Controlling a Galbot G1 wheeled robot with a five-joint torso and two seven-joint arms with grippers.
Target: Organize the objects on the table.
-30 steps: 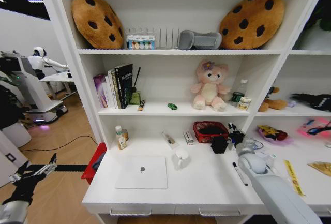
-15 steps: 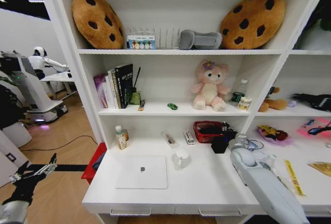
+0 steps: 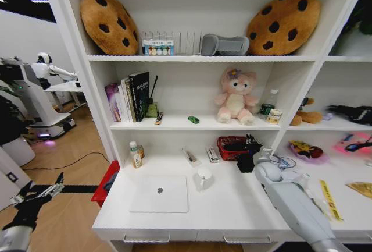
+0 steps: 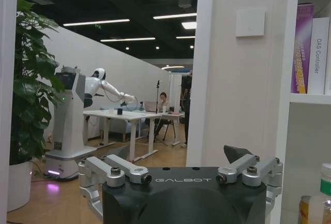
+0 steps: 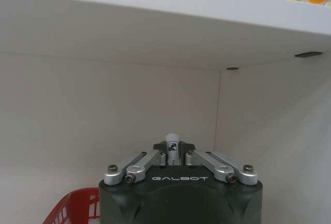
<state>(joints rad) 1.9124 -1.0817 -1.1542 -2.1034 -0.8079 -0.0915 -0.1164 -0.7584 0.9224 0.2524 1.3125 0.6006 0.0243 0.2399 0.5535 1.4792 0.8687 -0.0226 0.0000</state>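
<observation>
Beside the red basket [image 3: 235, 147], the right pincer [image 5: 173, 154] is clamped on a small white-capped object [image 5: 171, 146].

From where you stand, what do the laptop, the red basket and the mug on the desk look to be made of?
Laptop: likely brushed metal, given its flat matte silver lid with a dark logo. Red basket: probably plastic or coated wire, given its open lattice walls. Mug: seemingly glazed ceramic, smooth and white, though plastic is possible.

Closed silver laptop [image 3: 159, 194] flat on table [image 3: 232, 208]
</observation>
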